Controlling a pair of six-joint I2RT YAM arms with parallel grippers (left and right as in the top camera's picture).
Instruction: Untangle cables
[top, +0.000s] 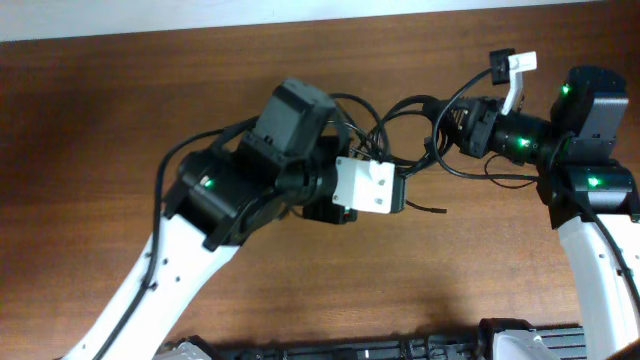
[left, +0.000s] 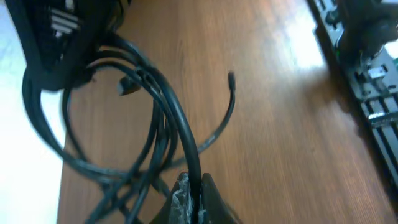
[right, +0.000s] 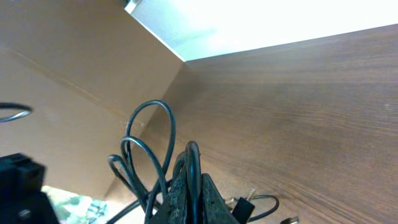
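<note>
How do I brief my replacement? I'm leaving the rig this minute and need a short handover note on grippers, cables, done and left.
Left gripper: shut on the cables, pinching one strand.
Right gripper: shut on the cables too, strands running up between its fingers.
Cables: one bundle of overlapping loops strung between the two grippers, over the middle of the table. One plug end sticks out free.
Done: both arms have a grip on the bundle.
Left: the loops are crossed and no cord is separated. Probably ease the grips apart, free each cord and lay them out singly.
</note>
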